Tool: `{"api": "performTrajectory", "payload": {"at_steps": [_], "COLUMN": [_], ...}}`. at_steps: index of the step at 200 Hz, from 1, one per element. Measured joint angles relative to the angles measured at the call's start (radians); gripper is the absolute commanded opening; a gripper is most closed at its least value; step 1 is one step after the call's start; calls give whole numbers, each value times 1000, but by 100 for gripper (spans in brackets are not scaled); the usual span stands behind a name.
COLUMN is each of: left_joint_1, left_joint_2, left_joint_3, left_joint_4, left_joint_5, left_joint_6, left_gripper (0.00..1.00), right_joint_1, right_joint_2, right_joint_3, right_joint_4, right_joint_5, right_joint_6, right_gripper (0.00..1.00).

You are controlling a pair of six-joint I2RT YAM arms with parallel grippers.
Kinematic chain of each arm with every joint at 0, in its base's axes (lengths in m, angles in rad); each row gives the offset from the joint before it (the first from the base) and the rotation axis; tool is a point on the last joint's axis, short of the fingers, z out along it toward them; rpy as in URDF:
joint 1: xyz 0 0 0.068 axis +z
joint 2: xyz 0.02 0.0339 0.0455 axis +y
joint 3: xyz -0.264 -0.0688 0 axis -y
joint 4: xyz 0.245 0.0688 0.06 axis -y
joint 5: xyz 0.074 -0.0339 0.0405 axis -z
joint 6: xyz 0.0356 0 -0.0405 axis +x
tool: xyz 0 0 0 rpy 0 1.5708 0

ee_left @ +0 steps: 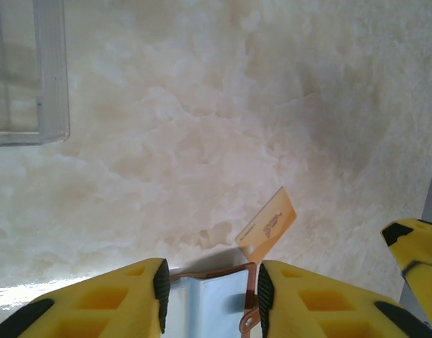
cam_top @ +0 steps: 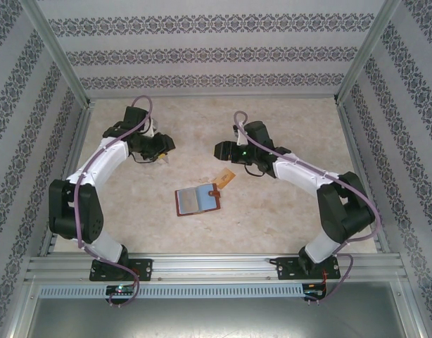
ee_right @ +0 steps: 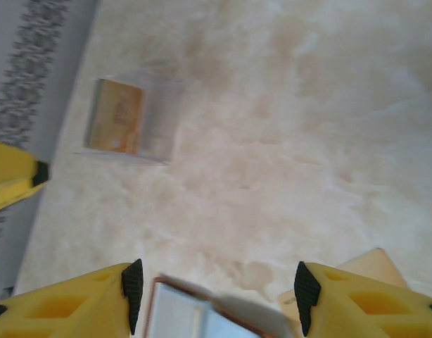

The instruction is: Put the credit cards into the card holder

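Note:
The card holder (cam_top: 198, 201) lies open on the table between the two arms, reddish-brown with greyish-blue pockets facing up. An orange-tan credit card (cam_top: 224, 177) lies just beyond its snap tab. My left gripper (cam_top: 165, 148) hovers up and to the left of the holder, open and empty. In its wrist view the holder (ee_left: 209, 303) and the orange card (ee_left: 268, 223) show past the gripper (ee_left: 210, 285). My right gripper (cam_top: 220, 149) hangs above the card, open and empty (ee_right: 216, 285).
A clear plastic box (ee_right: 130, 120) with an orange-tan card inside stands near the left gripper's finger (ee_right: 15, 172). The same clear box (ee_left: 27, 70) shows at the far side of the left wrist view. Patterned walls enclose the table (cam_top: 272, 218).

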Motion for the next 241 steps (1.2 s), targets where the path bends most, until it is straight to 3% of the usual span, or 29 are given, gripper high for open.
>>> {"api": "performTrajectory", "payload": {"at_steps": [15, 42, 87, 122, 145, 165, 241], "left_joint_1": [0, 0, 0, 0, 0, 0, 18], "left_joint_2": [0, -4, 43, 151, 238, 296, 397], "left_joint_3": [-6, -4, 113, 218, 291, 330, 397], "left_joint_4": [-1, -19, -132, -187, -222, -238, -267], "left_joint_5": [-12, -86, -328, -502, -579, -621, -660], "left_joint_6": [6, 35, 103, 144, 182, 207, 261], "left_gripper": [51, 52, 56, 58, 68, 72, 69], "right_joint_1": [11, 46, 61, 62, 61, 61, 44], "right_joint_2": [23, 37, 28, -75, -159, -217, -315], "right_joint_3": [18, 23, 19, -39, -93, -141, -197], "right_joint_4": [-61, -135, -141, -141, -138, -138, -137], "right_joint_5": [48, 97, 105, 130, 160, 186, 214], "right_joint_6": [-7, -10, -9, -14, -29, -34, -52], "right_gripper": [62, 63, 65, 66, 67, 67, 66]}}
